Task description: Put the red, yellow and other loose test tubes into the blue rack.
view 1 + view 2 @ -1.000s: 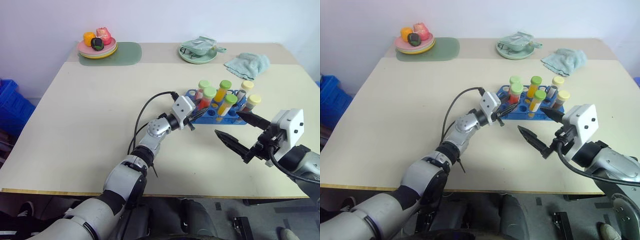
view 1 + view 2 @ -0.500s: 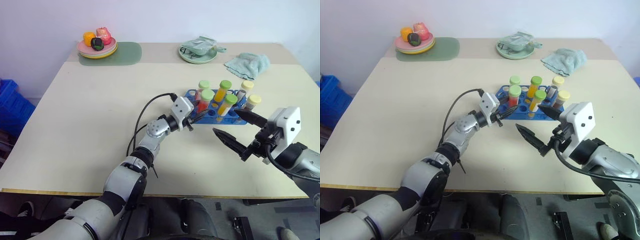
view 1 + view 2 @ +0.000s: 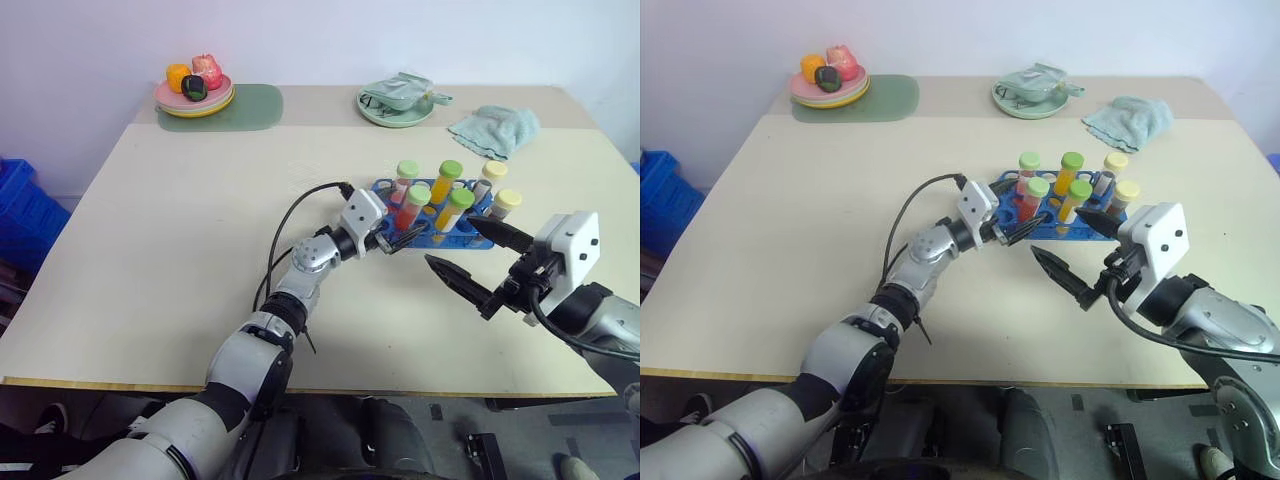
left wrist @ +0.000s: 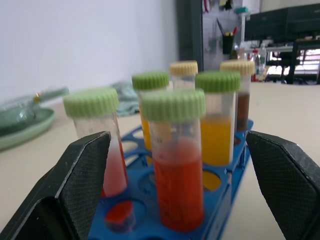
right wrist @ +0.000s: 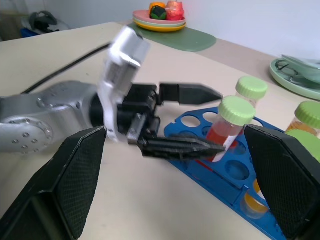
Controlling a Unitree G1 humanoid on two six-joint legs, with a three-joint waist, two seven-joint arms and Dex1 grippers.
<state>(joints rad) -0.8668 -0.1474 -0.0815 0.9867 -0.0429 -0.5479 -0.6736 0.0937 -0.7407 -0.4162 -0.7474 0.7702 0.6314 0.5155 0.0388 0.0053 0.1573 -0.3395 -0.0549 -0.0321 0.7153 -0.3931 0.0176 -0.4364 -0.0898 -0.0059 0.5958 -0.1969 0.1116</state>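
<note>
— Where's the blue rack [image 3: 436, 228] from where you stand?

— Right of the middle of the worktop [image 3: 170, 230], nearer the robot than the towel [image 3: 495, 130] and the green plate [image 3: 396, 110] at the far edge. Six tubes stand in it, green caps and yellow ones.

— And the left claw [image 3: 402, 238]?

— Right at the rack's near-left end. Its two black fingers stand wide apart, one on each side of the red tube with the green cap [image 4: 176, 161], and neither seems to touch it. The tube leans a little in its hole; I'd say it isn't seated straight.

— So what worries you?

— The way out. A finger sits close on either side of that cap, so if the arm pulls back at an angle, it could clip the tube or the pink one [image 4: 103, 142] beside it. The rack is light plastic, and a sideways knock could drag or tip it, tubes and all.

— The right claw [image 3: 482, 262]?

— Hovering above the worktop just this side of the rack's right end, fingers spread wide, nothing in them. One tip points at the green-capped yellow tube [image 3: 504, 206] near that corner, so a small lurch forward could bump it.

— Any loose tubes left?

— I can't spot any on the worktop. If there are none, the only real risk is spoiling what's already standing
</note>
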